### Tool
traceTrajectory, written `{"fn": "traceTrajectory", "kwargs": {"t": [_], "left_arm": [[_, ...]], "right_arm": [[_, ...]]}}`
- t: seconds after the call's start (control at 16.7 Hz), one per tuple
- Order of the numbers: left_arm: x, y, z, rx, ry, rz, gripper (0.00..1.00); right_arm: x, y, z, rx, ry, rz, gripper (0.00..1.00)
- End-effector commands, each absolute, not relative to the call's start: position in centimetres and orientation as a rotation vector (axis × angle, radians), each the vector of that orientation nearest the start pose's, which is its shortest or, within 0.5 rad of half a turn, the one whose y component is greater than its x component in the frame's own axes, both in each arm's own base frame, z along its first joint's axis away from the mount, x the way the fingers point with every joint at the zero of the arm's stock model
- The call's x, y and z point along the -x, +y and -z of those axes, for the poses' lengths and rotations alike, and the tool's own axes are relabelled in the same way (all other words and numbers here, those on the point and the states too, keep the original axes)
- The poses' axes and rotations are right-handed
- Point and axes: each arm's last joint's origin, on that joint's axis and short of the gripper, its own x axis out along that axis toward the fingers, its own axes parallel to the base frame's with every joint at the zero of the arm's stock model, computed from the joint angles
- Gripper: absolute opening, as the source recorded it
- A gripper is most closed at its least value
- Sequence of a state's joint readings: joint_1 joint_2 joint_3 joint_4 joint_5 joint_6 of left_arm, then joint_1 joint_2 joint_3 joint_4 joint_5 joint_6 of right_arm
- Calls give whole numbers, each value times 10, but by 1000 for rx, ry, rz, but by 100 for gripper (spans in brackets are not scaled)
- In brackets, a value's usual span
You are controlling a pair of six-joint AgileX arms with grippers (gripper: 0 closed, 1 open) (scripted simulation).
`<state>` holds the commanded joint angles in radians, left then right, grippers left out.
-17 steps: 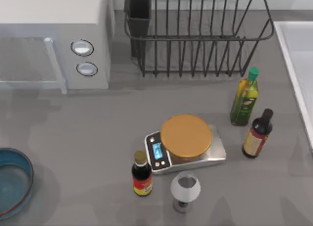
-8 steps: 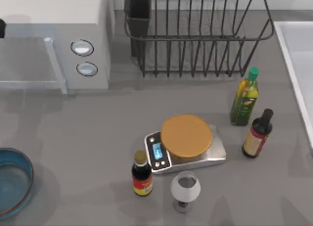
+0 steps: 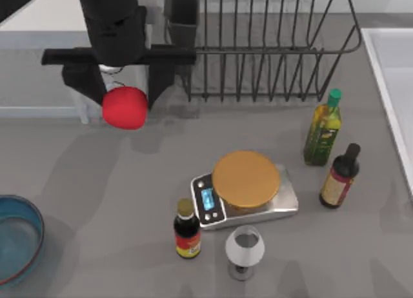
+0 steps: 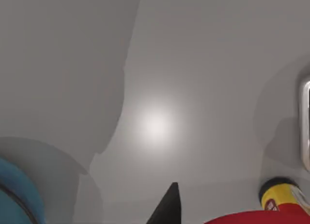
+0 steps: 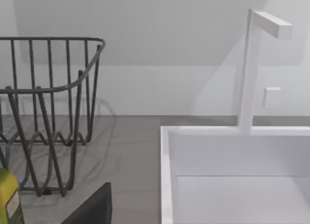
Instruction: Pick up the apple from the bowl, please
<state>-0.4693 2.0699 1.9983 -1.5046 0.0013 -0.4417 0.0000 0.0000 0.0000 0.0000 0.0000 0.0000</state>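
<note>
L gripper (image 3: 126,101) is up high over the counter's rear-left area, fingers clamped on the smooth bright red round apple (image 3: 125,108), one black finger (image 3: 80,85) each side of it. Apple is lifted, well apart from the shallow glossy blue-teal bowl (image 3: 19,246), which sits at the counter's front-left corner, partly cut by the edge. In the left wrist view the apple's red top (image 4: 252,218) shows at the frame edge with a black fingertip (image 4: 167,207) beside it, bowl rim (image 4: 17,197) below, grey counter (image 4: 155,88) underneath.

R gripper: a dark finger (image 5: 92,207) pokes into the right wrist view, can't tell if fingers are spread or closed; it looks toward the white sink (image 5: 232,175) and black wire dish rack (image 5: 48,112) at the counter's rear-right.

Mid-counter: silver scale w/ round orange plate (image 3: 246,180), dark soy bottle w/ red label (image 3: 186,230) and wine glass (image 3: 244,249) just in front of it. Green oil bottle (image 3: 322,130) and dark brown bottle (image 3: 339,177) near the right edge.
</note>
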Motion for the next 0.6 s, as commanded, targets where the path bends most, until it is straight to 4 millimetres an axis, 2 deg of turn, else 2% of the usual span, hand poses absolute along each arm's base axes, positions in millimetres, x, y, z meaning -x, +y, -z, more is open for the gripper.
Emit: {"fn": "traceTrajectory", "kwargs": {"t": [0.12, 0.42, 0.6], "left_arm": [[-361, -188, -269, -16, 1571, 16, 0], [-362, -187, -265, -16, 1575, 14, 0], [-364, -188, -238, -17, 1576, 14, 0]], "right_arm": [[-106, -1, -160, 0, 0, 0, 100], [-106, -1, -160, 0, 0, 0, 100], [-106, -1, -160, 0, 0, 0, 100]]}}
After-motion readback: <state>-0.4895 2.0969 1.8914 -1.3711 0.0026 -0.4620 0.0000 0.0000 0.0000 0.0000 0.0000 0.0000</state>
